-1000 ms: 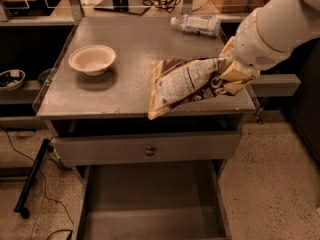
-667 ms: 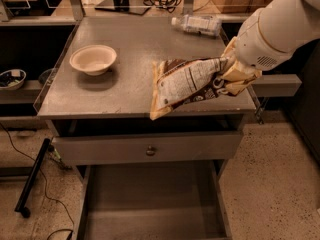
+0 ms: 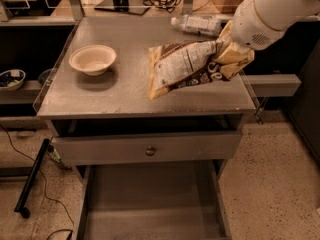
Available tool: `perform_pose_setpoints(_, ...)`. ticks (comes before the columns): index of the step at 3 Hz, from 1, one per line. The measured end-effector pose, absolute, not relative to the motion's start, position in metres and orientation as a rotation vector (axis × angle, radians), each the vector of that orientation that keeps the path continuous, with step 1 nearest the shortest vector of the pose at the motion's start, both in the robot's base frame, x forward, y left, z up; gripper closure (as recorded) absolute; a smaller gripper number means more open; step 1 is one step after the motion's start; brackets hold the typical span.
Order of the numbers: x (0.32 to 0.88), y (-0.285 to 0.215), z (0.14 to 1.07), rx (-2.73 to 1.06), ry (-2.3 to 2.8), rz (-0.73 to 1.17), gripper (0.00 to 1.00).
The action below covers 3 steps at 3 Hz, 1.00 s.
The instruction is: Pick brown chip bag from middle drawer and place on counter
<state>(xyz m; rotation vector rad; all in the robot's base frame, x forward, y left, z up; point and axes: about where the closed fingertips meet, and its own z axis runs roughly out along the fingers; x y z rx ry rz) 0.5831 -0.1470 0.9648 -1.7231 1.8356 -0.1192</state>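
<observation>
The brown chip bag point(image 3: 185, 69), dark brown with tan-yellow edges and a white label panel, hangs tilted over the right half of the counter point(image 3: 120, 91). My gripper point(image 3: 226, 59) is shut on the bag's bunched right end, mostly hidden under the white wrist of the arm that reaches in from the upper right. The bag's lower left corner is close to the counter top; I cannot tell whether it touches. The middle drawer point(image 3: 150, 204) stands pulled out below, its flat grey floor bare.
A cream bowl point(image 3: 93, 59) sits on the counter's left part. A clear plastic bottle point(image 3: 197, 24) lies at the back right. A drawer front with a small round knob point(image 3: 150, 150) sits above the open drawer. Cables lie on the floor at left.
The arm has carried the bag a little up and farther back over the counter. The bowl, bottle and drawers have not moved.
</observation>
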Motion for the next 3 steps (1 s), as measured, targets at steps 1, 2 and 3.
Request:
perform_pose_setpoints(1, 0.606, -0.142, 0.96, -1.728, 1.833, -0.069, 1.0)
perform_pose_setpoints(2, 0.624, -0.134, 0.944, -1.74, 1.832, 0.007, 1.0)
perform_pose_setpoints(3, 0.633, -0.125, 0.919, -1.745, 1.836, 0.099, 1.0)
